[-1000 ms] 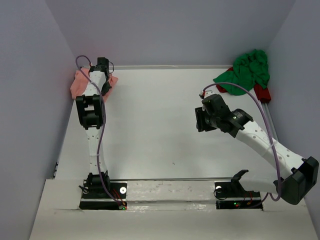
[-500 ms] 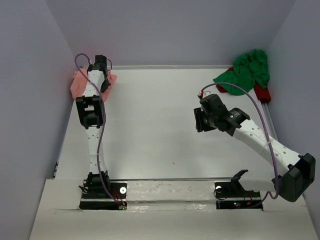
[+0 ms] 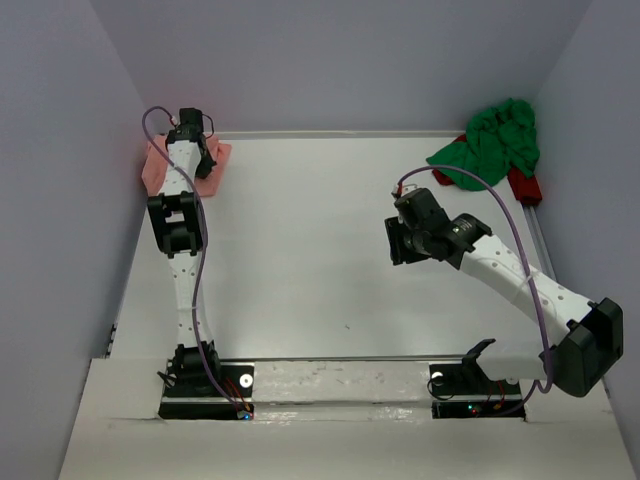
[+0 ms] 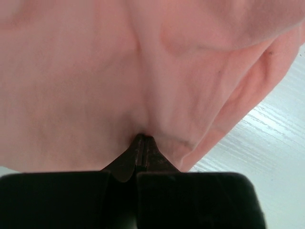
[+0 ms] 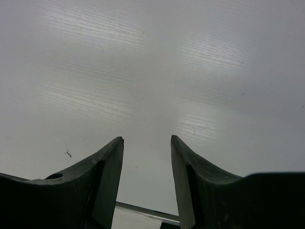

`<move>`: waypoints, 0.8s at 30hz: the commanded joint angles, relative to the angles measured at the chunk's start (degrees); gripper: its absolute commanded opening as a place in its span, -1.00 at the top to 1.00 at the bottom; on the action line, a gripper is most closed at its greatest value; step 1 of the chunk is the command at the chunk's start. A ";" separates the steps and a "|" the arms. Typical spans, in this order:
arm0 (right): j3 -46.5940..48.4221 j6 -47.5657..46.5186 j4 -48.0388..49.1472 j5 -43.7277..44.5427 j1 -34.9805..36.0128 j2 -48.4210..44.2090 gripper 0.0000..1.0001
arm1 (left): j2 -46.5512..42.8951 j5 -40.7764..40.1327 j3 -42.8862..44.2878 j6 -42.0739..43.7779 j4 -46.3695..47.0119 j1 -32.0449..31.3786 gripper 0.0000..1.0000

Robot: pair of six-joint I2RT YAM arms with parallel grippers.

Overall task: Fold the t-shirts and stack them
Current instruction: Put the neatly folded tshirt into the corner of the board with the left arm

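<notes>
The salmon pink shirt is folded, but nothing is stacked yet; the green and red t-shirts lie crumpled at the far side of the desk, well apart from it. Nearest, my right arm is bent over the middle of the desk; my right fingers stand apart over bare surface and hold nothing. Farther, my left arm reaches to the far left corner; my left fingers are together, pinching the salmon pink shirt. The green shirt is heaped in the far right corner, untouched.
</notes>
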 commanded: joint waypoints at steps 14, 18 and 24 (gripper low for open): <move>-1.10 1.03 2.07 -1.25 0.25 -0.11 0.00 | -10.72 2.27 -10.75 2.44 10.70 -0.99 -0.31; -2.24 1.55 2.60 -1.42 0.25 -1.51 0.00 | -15.03 1.84 -14.61 2.00 13.86 -2.57 -0.46; -4.53 2.35 3.13 -2.39 0.25 -4.50 0.00 | -19.43 1.31 -17.08 1.21 14.66 -3.80 -0.51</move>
